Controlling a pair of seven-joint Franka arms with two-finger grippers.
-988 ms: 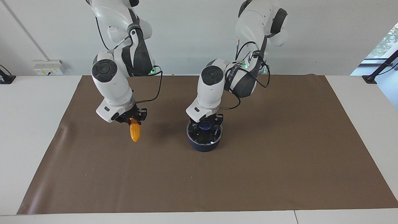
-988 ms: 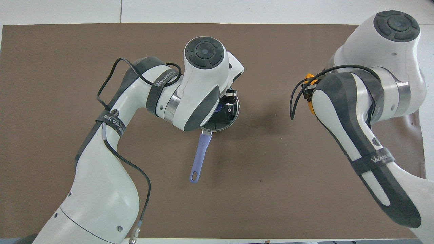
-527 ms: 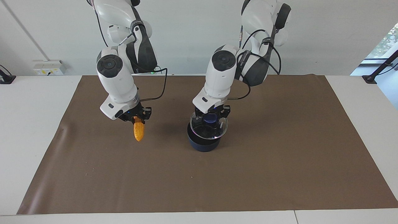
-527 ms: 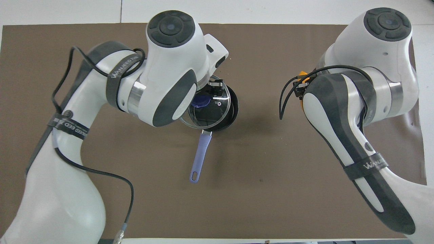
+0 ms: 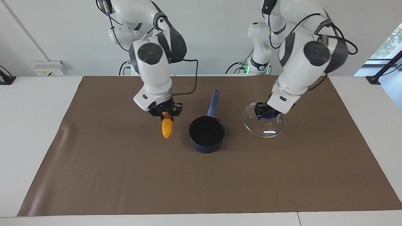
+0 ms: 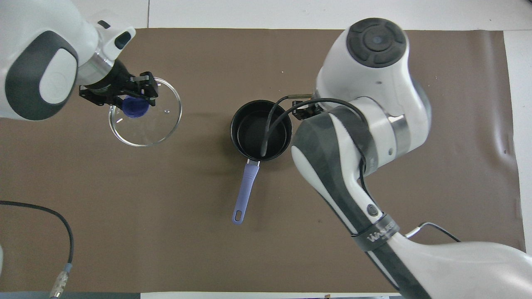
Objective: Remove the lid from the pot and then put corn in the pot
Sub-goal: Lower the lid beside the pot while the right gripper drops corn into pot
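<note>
On the desk: brown mat [image 5: 201, 175] covers most of the white desk [image 5: 31, 125], and everything sits over the mat.
Pot: the pot [image 5: 206, 134] is uncovered, dark inside and nothing in it, sitting around the middle of the mat. In the facing view its handle sticks out at about 12 o'clock, so toward the robots.
Pot from overhead: same pot [image 6: 261, 129], handle running down to roughly 6 o'clock.
Left hand: the left hand [image 5: 266, 113] is pinching the blue-purple knob of the lid [image 5: 263, 121], up over the mat toward the left arm's end of the desk. From the pot that's around 3 o'clock in the facing view.
Lid: tilted, well apart from the pot. Its low edge is clear of the mat. Overhead, the lid [image 6: 145, 113] sits at about 9 o'clock from the pot, with the left hand [image 6: 129, 96] over its knob.
Right hand: the right hand [image 5: 165, 113] is clamped on the fat end of the corn [image 5: 166, 128], which hangs tip-down over the mat just beside the pot, at about 9 o'clock from it in the facing view.
Corn from overhead: hidden under the right arm.
</note>
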